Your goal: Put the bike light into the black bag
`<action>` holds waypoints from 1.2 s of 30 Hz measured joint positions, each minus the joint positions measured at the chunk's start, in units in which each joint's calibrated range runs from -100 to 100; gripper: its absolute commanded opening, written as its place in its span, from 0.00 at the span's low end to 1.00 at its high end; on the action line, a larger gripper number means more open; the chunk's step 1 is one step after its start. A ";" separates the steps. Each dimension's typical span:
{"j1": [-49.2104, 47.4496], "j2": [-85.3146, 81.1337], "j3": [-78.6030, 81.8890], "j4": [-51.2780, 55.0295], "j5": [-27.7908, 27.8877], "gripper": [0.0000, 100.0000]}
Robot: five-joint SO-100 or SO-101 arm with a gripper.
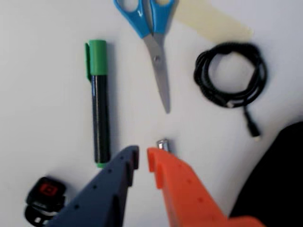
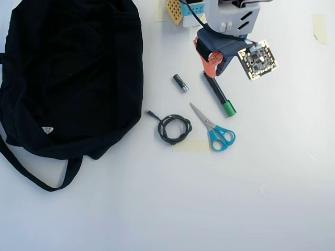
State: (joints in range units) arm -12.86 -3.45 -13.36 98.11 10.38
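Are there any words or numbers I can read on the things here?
None can be read.
The black bag has a small white label: too small to read.
The bike light shows a red mark: too blurred.
The marker shows no print.

You are looking at a plain white table (image 2: 157,209) filling the whole overhead view, bright even light falling on it (shadows staying soft), strips of pale tape (image 2: 319,27) sticking flat.
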 measured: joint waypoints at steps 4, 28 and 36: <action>0.00 -5.89 4.32 0.00 3.27 0.02; 0.00 -24.16 42.53 0.00 28.52 0.02; -2.06 -24.16 42.61 0.00 30.04 0.10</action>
State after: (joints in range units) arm -14.92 -27.60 29.25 98.11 40.42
